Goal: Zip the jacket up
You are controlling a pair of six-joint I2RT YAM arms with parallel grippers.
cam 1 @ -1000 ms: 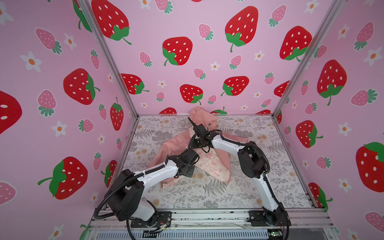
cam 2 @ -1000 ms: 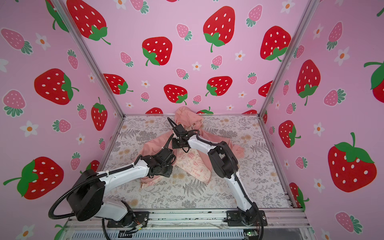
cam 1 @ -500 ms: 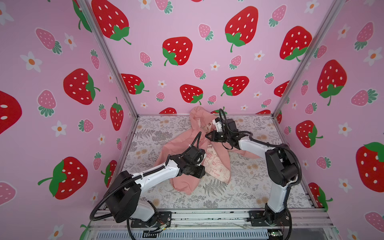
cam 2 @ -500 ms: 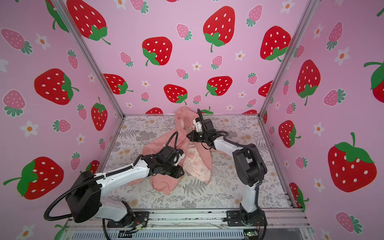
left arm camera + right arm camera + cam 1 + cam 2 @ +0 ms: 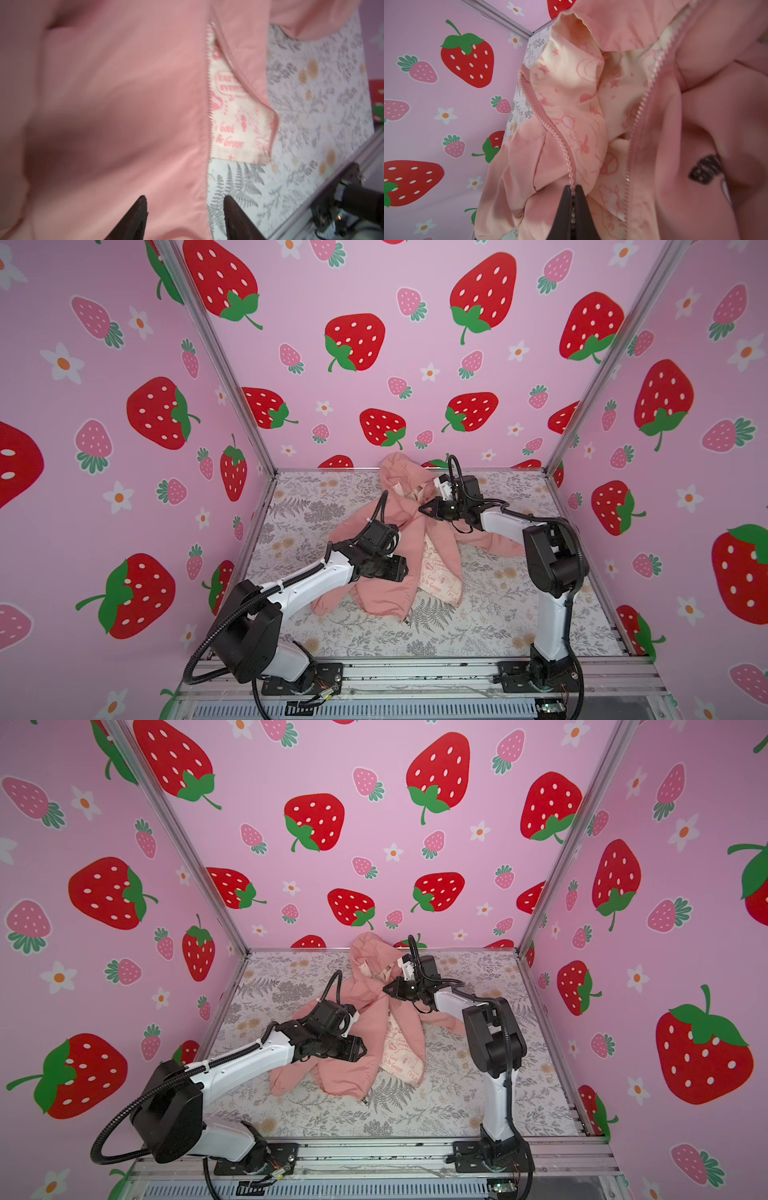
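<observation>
The right hand (image 5: 572, 194) is clenched on one toothed zipper edge of the jacket (image 5: 390, 589) near its hood, where cream lining (image 5: 571, 83) printed in pink shows between the two parted rows of teeth. The left hand (image 5: 185, 209) is released, its fingers spread either side of the other front edge, nearer the hem. The salmon-pink jacket lies crumpled and unzipped mid-worktop (image 5: 498, 614).

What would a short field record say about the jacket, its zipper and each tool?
jacket: salmon-pink, crumpled on the floral table
zipper: open, tooth rows apart, printed cream lining showing
left tool: jaws apart, over the jacket beside a zipper edge
right tool: shut on one zipper edge near the hood
task: not yet zipped
</observation>
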